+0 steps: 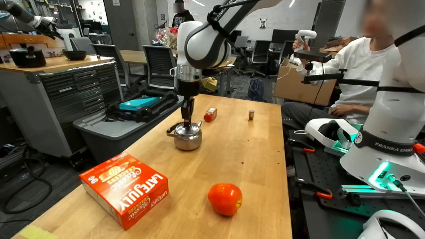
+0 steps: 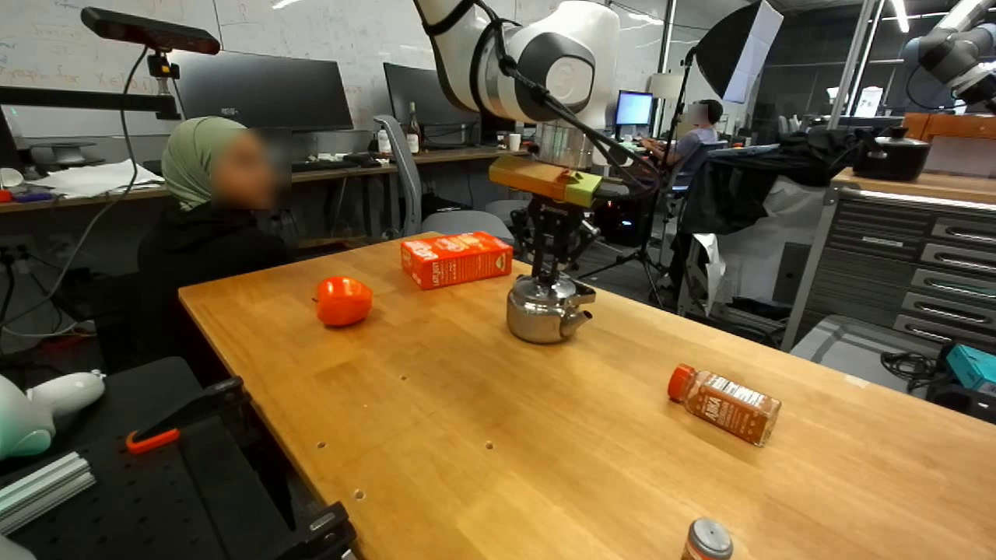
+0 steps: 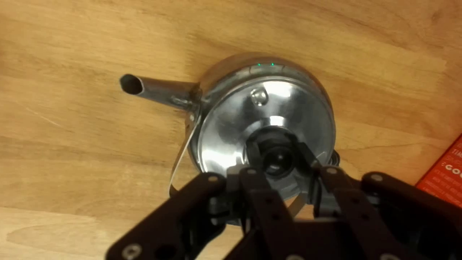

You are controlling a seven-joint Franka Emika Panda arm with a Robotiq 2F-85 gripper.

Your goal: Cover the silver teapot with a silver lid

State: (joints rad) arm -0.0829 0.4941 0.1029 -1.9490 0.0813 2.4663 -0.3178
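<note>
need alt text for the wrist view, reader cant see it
From above, a silver lid covers a silver teapot on a wooden table, and the pincer straddles the lid's dark knob; whether it grips is unclear. The spout points toward the picture's left, and part of a red printed box shows at the right edge.

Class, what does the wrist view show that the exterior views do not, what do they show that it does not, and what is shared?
Only the wrist view: the dark knob of the silver lid, between the fingertips of the gripper; I cannot tell whether they grip it.

Only the exterior views: the round orange-red object, the red-capped bottle on its side, and the small jar.

Both: the silver teapot on the wooden table, lid over its mouth, and the red box, cut off in the wrist view.
</note>
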